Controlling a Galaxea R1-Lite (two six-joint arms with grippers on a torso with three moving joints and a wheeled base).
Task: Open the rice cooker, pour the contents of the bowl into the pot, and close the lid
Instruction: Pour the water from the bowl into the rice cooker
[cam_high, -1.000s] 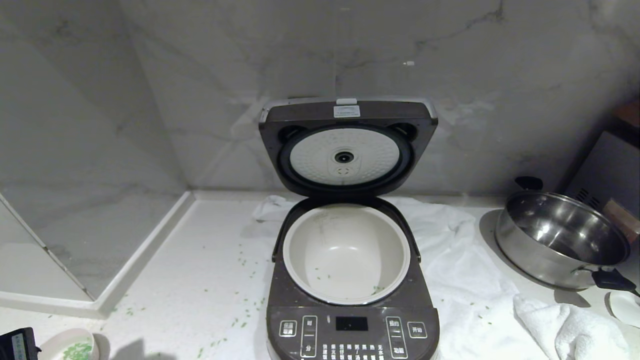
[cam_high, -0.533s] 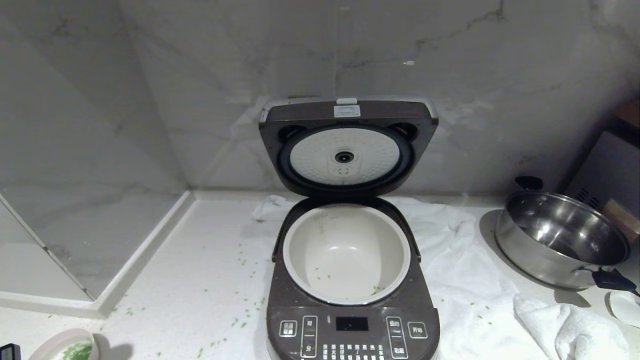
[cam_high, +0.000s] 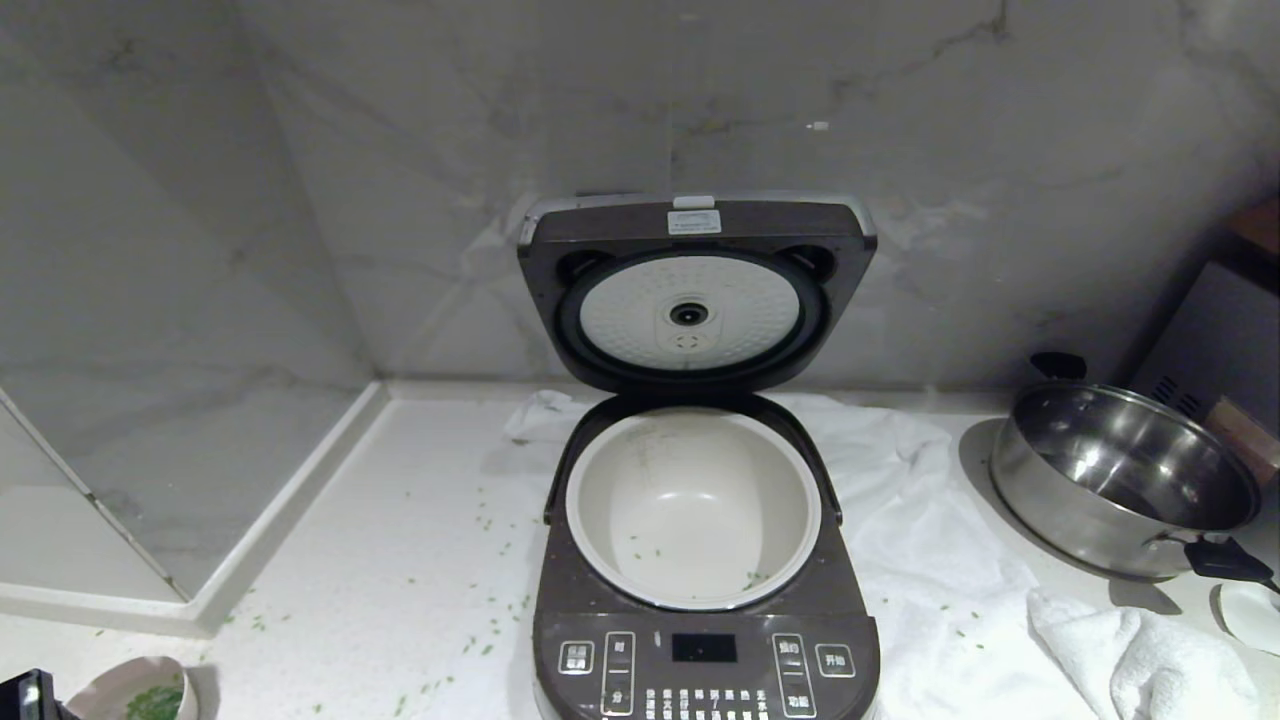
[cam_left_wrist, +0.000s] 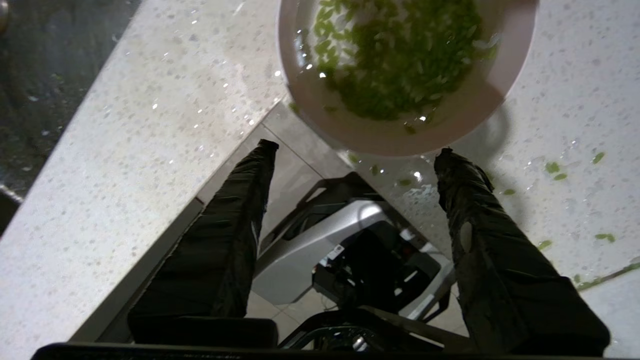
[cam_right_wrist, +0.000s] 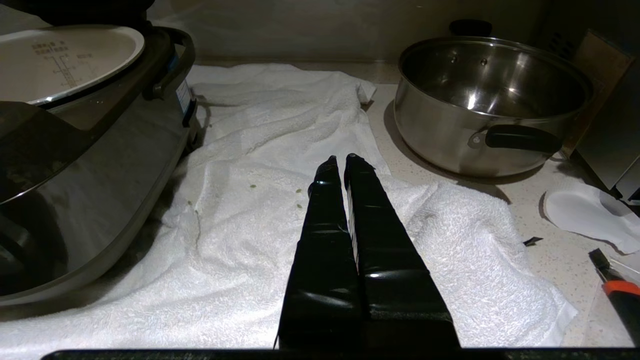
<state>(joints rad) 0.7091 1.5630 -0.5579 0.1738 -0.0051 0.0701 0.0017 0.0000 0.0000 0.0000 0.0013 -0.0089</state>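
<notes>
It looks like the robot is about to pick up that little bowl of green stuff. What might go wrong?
The bowl sits at the very edge of the counter, so a nudge from the open left gripper might tip it off. Green bits already scattered on the counter suggest pouring into the pot can spill. The raised lid stands close behind the pot and may get bumped.

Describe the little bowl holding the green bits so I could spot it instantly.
Start at the big dark rice cooker standing open in the middle of the white counter. Follow the counter's front edge to the robot's left corner: the bowl sits there. It is small, round, pale pink outside, and partly filled with tiny green grains, unlike the large, empty steel pan on the right.
</notes>
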